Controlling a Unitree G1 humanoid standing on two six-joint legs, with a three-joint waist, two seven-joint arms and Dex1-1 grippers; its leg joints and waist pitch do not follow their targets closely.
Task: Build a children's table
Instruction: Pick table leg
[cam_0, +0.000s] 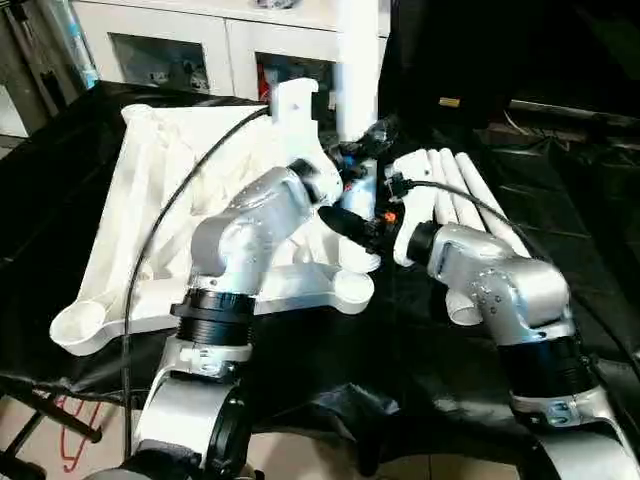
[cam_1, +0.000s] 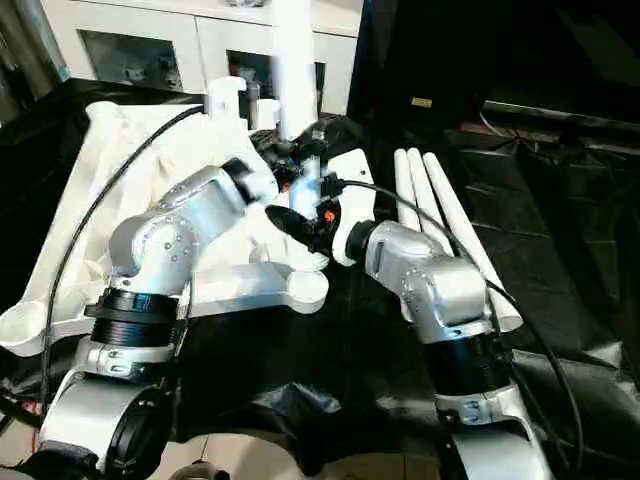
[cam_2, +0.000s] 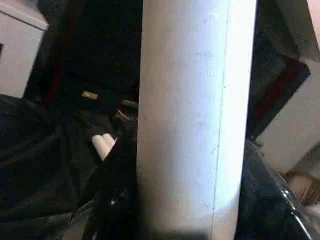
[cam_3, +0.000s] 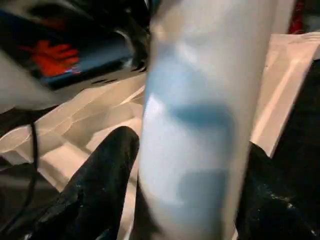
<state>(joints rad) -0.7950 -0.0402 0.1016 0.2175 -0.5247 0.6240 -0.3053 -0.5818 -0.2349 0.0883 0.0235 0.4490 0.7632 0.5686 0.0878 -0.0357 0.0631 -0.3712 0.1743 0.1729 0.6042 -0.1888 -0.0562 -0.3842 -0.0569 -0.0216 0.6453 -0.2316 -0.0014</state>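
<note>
Left fingers (cam_2: 117, 200) black, set on either side of an upright white leg (cam_2: 192, 115), closed against it. Right fingers (cam_3: 105, 185) likewise flank the same leg, one on each side, clamped on its tube. Both grippers are at the lower part of the leg, left gripper (cam_0: 362, 150) higher, right gripper (cam_1: 300, 225) lower, nearly touching each other.

Leg stands vertical, running up past the top edge in the head views, its foot at the right edge of the table panel (cam_0: 150, 200). Cannot tell whether the foot is seated in a socket; hidden by the grippers.

Panel lies upside down, ribs up, on black sheeting (cam_0: 560, 190), to the left of centre; rounded corner sockets at near left (cam_0: 80, 325) and near right (cam_0: 352, 288). A short white post (cam_0: 293, 105) stands at the far edge of the panel.

Three spare legs (cam_1: 440, 215) lie side by side on the sheeting right of the panel, touching one another, running near to far.

White cabinet (cam_0: 200, 45) with glass doors beyond, far left.
</note>
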